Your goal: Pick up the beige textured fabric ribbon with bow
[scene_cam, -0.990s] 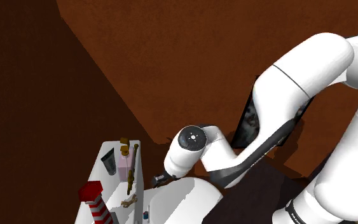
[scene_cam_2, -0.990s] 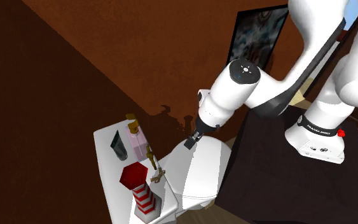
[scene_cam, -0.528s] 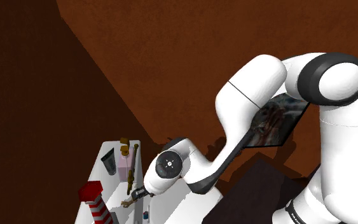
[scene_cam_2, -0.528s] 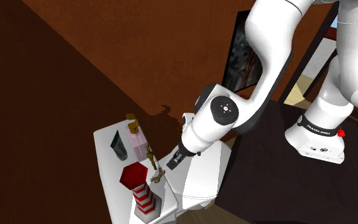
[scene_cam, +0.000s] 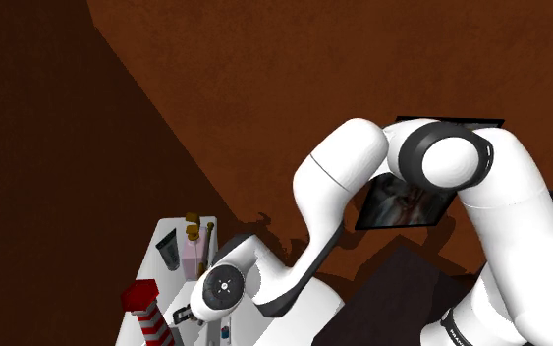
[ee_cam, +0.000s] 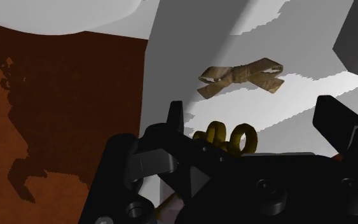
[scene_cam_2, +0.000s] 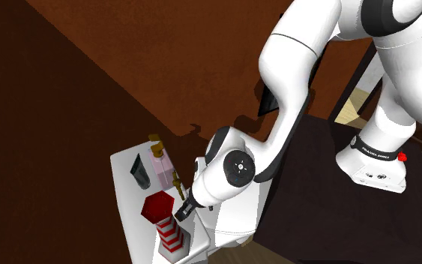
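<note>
The beige ribbon bow lies flat on the white shelf top, a short way ahead of my gripper. Its knot sits in the middle and its loops spread to either side. My black fingers stand wide apart with nothing between them, so the gripper is open. In the shoulder view the gripper hangs low over the shelf beside the red-and-white striped lighthouse. From the second exterior view the gripper is just above the shelf by the lighthouse, and the hand covers the bow's spot.
A pink bottle, a dark cup and a slender gold-brown ornament stand on the narrow white shelf. Gold curls show close under the hand. A white rounded body adjoins the shelf. Brown walls close in behind.
The arm has folded down and swung toward the shelf. The hand moved from above the white rounded body to low over the bow, next to the lighthouse.
</note>
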Robot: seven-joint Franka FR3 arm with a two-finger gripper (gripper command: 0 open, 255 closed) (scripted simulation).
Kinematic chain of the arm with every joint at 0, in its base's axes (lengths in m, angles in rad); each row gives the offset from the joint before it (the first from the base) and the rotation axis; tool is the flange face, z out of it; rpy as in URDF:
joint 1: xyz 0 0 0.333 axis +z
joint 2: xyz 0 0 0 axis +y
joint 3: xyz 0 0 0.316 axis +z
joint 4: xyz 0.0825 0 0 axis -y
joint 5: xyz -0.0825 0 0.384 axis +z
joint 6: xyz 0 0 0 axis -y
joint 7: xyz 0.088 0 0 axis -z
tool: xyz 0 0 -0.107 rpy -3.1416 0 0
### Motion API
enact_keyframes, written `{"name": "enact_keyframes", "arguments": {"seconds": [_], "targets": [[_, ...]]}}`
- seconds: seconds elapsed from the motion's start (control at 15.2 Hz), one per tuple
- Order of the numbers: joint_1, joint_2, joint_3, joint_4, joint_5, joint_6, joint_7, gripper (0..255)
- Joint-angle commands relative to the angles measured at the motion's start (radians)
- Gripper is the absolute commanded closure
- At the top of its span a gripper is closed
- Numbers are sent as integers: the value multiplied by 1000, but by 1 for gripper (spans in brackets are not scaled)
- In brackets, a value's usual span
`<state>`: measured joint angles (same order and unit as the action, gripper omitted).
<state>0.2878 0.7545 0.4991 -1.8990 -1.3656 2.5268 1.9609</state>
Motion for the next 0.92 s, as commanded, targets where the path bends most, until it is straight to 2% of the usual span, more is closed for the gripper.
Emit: {"name": "enact_keyframes", "arguments": {"seconds": [0.0,0.46,0.53,0.86], "targets": [[16,32,-14,28,-22,1,16,0],[42,97,-46,67,-75,15,61,0],[41,97,-45,67,-74,15,60,255],[42,99,-46,69,-75,15,60,255]]}}
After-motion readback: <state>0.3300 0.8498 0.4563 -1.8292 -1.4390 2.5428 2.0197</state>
